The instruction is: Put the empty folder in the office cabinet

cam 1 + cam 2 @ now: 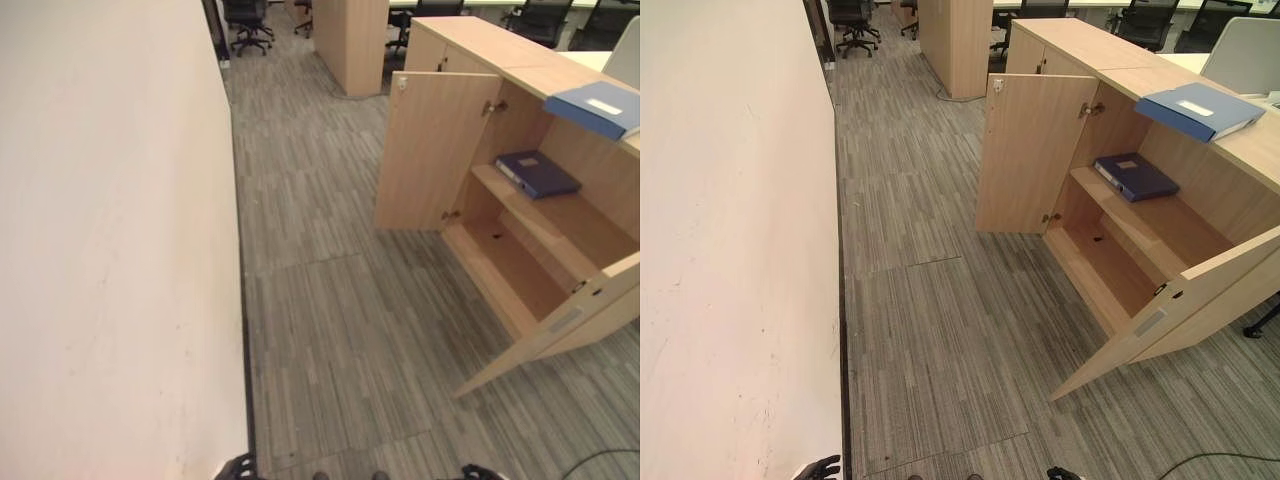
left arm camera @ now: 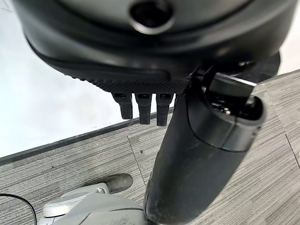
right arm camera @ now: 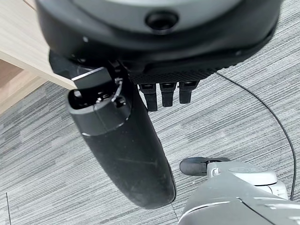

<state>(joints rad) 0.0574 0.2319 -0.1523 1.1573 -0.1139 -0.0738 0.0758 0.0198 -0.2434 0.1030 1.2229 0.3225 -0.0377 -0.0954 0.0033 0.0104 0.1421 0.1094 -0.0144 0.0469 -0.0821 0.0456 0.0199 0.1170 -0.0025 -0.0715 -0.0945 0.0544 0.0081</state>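
Observation:
A light-wood office cabinet (image 1: pixel 470 42) stands at the right with both doors swung open. A dark blue folder (image 1: pixel 537 172) lies flat on its upper shelf. The lower shelf (image 1: pixel 1105 262) is bare. A lighter blue folder (image 1: pixel 1198 108) with a white label lies on the cabinet's top. My left hand (image 2: pixel 143 108) hangs low by the wall, fingers relaxed, holding nothing. My right hand (image 3: pixel 168 93) hangs low over the carpet near the open right door, also relaxed and empty. Both hands are far from the folders.
A long white wall (image 1: pixel 110 250) runs down the left side. The left door (image 1: pixel 435 150) and the right door (image 1: pixel 560 330) jut out into the carpeted aisle. A wooden unit (image 1: pixel 352 40) and office chairs (image 1: pixel 247 22) stand at the back.

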